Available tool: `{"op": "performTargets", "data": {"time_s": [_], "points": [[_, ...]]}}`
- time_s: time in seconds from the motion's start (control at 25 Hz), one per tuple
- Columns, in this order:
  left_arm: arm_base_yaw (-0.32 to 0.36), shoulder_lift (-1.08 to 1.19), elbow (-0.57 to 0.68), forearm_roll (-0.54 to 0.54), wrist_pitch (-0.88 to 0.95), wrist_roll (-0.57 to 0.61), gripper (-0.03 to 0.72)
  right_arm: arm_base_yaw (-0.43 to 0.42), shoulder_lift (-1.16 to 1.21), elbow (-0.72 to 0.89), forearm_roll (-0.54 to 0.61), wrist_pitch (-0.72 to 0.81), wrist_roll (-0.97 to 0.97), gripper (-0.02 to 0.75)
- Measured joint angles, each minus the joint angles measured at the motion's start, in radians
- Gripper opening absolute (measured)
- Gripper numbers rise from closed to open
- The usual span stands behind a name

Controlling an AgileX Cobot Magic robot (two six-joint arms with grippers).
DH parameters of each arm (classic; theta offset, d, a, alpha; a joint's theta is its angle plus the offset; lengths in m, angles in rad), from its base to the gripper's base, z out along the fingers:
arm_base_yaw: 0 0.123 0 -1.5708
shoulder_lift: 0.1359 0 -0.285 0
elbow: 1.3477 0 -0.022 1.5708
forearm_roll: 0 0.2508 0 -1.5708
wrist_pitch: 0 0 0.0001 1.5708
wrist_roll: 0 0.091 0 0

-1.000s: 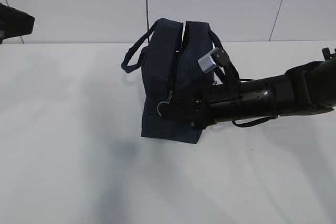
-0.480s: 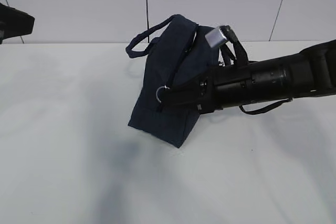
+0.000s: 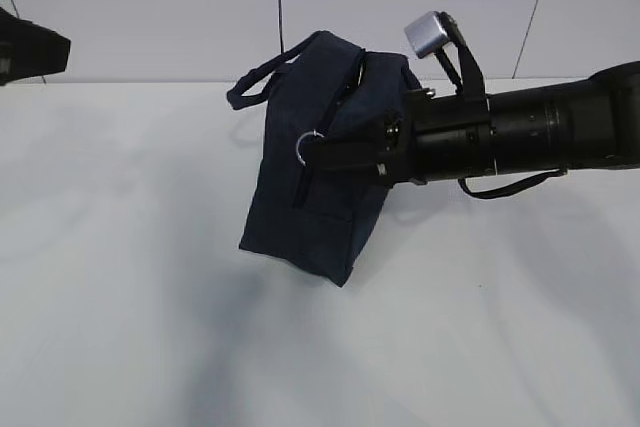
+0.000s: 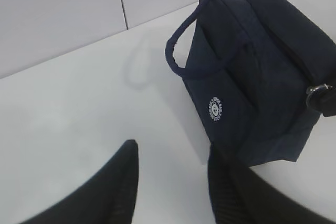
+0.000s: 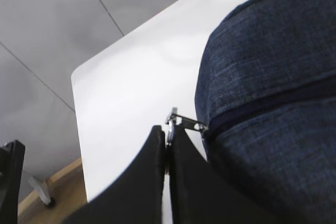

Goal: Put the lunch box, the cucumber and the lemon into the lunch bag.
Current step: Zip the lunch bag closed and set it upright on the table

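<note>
Exterior view: one dark navy fabric lunch bag [image 3: 322, 182] tipped on the white table [image 3: 130, 277], right gripper [image 3: 318, 152] clamped on its metal ring pull [image 3: 308, 145]. Left wrist: left gripper [image 4: 170, 174] spread, empty, near the bag. Right wrist: fingers pinching the ring. Looks like the zipping step; next needs bracing the bag. No lunch box, cucumber or lemon visible.

My front camera looks down at a slant across the white table [image 3: 150, 327] toward the wall, from a bit away. My left wrist camera looks from the side, near the lunch bag [image 4: 262, 77]. My right wrist camera sits very close, past its shut fingers [image 5: 157, 182]. All three see the lunch bag
</note>
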Motion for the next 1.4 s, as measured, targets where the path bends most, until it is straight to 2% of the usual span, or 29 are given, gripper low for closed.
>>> {"op": "performTargets", "data": {"time_s": [0.36,0.6,0.76,1.12,1.4], "points": [[-0.014,0.063,0.000,-0.099,0.028,0.004,0.318,0.000,-0.001,0.000,0.017,-0.002,0.036,0.007],[-0.144,0.205,0.000,-0.141,-0.006,0.050,0.328,0.000,-0.001,0.000,0.017,-0.029,0.045,0.007],[-0.202,0.310,0.000,-0.146,-0.104,0.112,0.340,0.000,-0.005,-0.002,0.022,-0.031,0.055,0.007],[-0.205,0.476,0.000,-0.149,-0.253,0.129,0.340,0.000,-0.006,-0.002,0.025,-0.054,0.077,0.007],[-0.205,0.575,0.000,-0.127,-0.293,0.134,0.341,0.000,-0.006,-0.002,0.029,-0.061,0.079,0.007]]}}
